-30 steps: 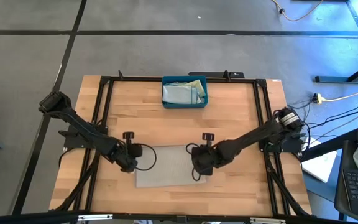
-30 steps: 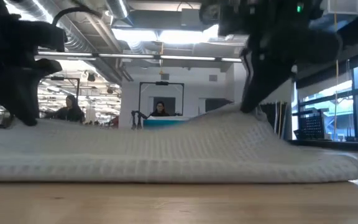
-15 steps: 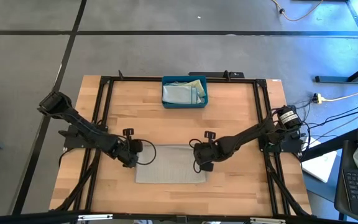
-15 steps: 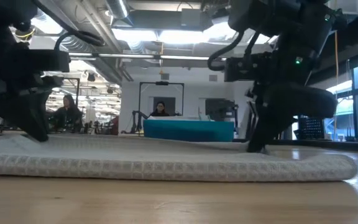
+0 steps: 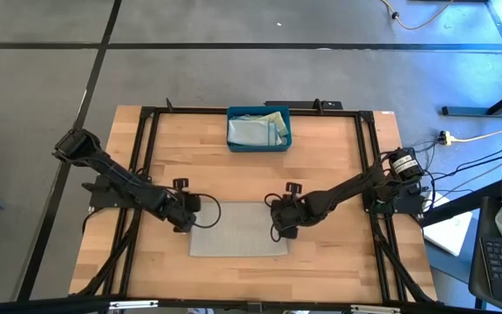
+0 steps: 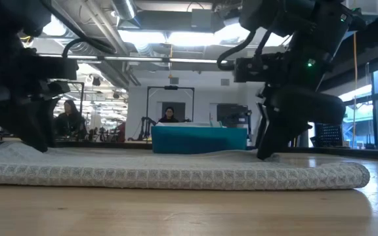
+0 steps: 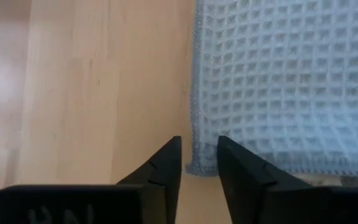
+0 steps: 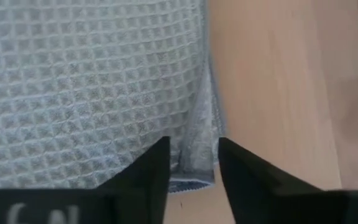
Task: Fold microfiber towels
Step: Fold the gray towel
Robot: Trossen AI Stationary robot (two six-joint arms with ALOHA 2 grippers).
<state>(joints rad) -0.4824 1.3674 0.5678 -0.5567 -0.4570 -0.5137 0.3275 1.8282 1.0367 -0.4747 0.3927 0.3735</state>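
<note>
Fingers of the left gripper (image 7: 199, 163) stand slightly parted at the towel's corner, gripping nothing; right gripper (image 8: 192, 163) likewise, parted over the opposite corner. Grey waffle-weave towel (image 5: 238, 230) lies flat and doubled on the table (image 5: 338, 262), between both arms. Judged: one fold just released. Next move likely calls for regripping an edge for a second fold. Bin (image 5: 259, 129) holds more cloths. No legible writing.

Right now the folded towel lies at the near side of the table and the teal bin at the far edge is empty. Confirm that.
Not quite: the teal bin isn't empty. The high view shows pale cloths inside it. The folded towel does lie at the table's near side.
</note>
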